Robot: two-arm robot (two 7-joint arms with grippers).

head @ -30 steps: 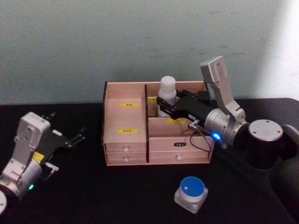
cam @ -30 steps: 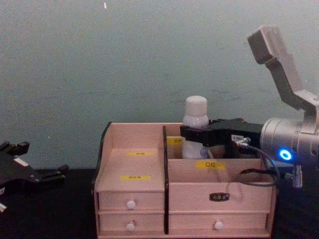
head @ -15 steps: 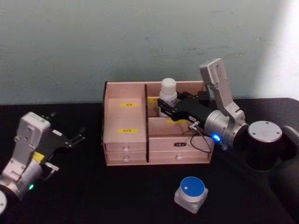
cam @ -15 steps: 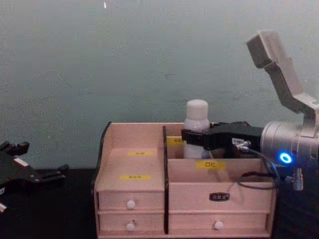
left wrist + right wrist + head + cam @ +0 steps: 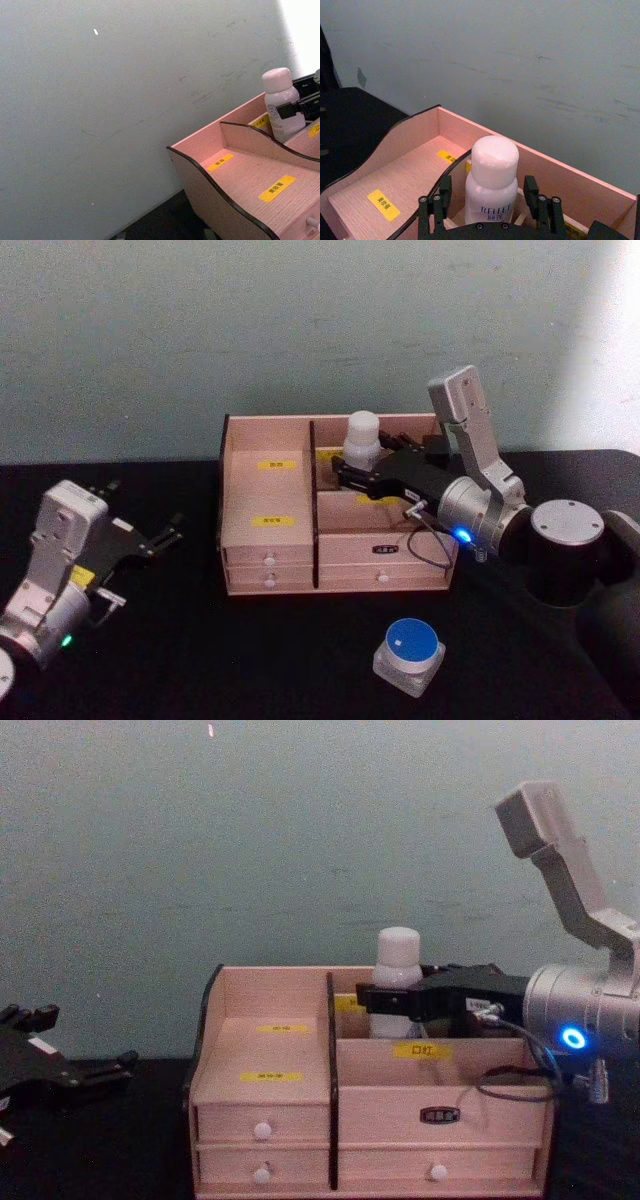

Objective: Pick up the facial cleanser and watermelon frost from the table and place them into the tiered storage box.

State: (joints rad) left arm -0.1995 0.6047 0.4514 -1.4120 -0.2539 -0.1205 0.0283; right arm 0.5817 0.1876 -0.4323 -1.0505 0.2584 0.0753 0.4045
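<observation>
1. Since the rear compartment looked like the drop spot, the right gripper reached in over the tiered storage box. The facial cleanser stood upright between its fingers, lower half inside the box.
2. Fingers stood slightly clear on both sides, so nothing was clamped. Judged placed.
3. Bottle read "RELLET". Yellow label just below the pincer read "口红"; the others were illegible.
4. Blue-lidded jar, likely the watermelon frost, sat on the table, well apart from the pincer on the robot's side.
5. Left gripper was parked with fingers spread, far from the box.
</observation>
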